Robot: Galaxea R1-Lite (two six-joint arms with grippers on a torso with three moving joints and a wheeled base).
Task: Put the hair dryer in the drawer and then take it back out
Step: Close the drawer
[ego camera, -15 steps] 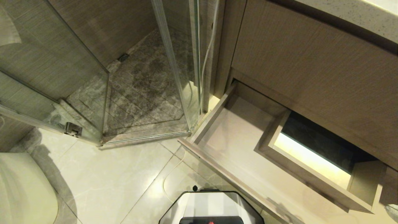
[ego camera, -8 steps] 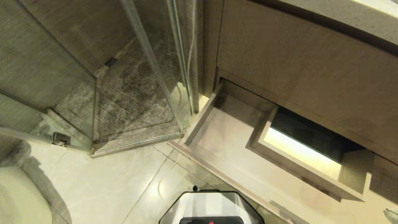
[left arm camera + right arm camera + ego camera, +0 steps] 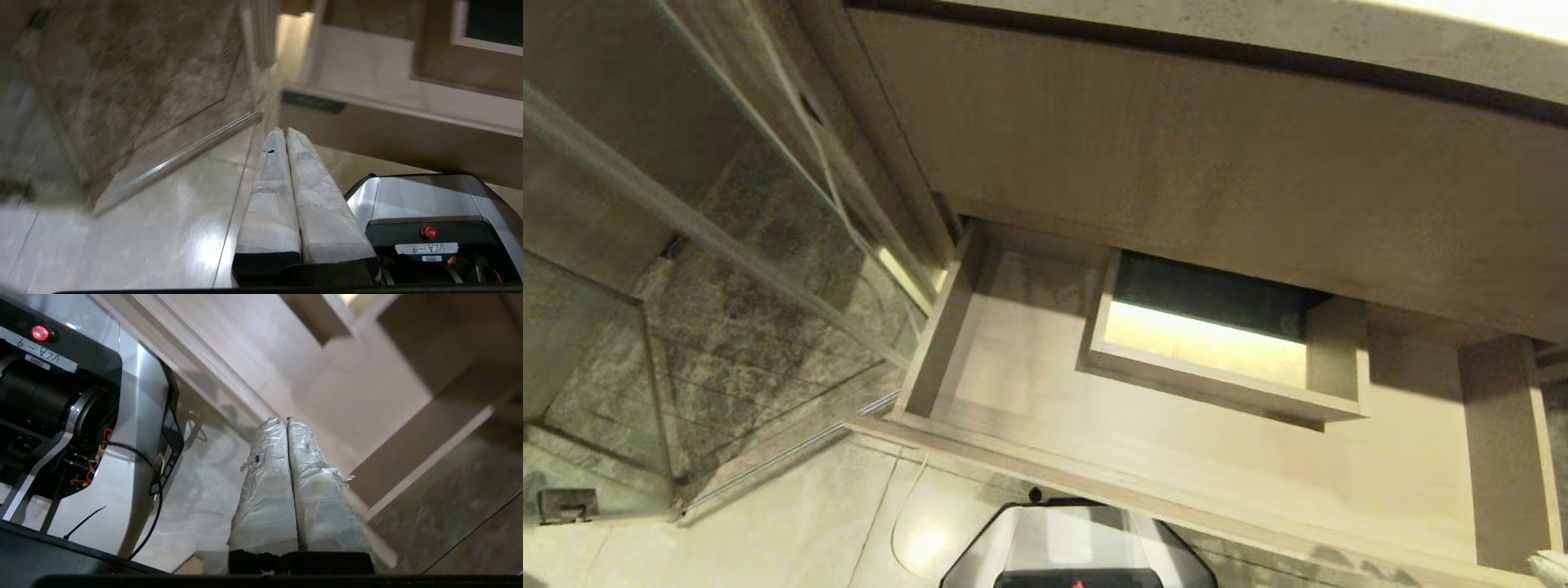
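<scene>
Drawer [image 3: 1029, 384] open beneath taller panel [image 3: 1176, 155]

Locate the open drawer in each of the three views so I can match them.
Head view: the drawer fills the centre and right, pulled open.
Left wrist view: its front crosses the upper right, beyond the shut left pincer.
Right wrist view: its floor spreads above the shut right pincer.
Shared landmark: the box-shaped cut-out.
</scene>
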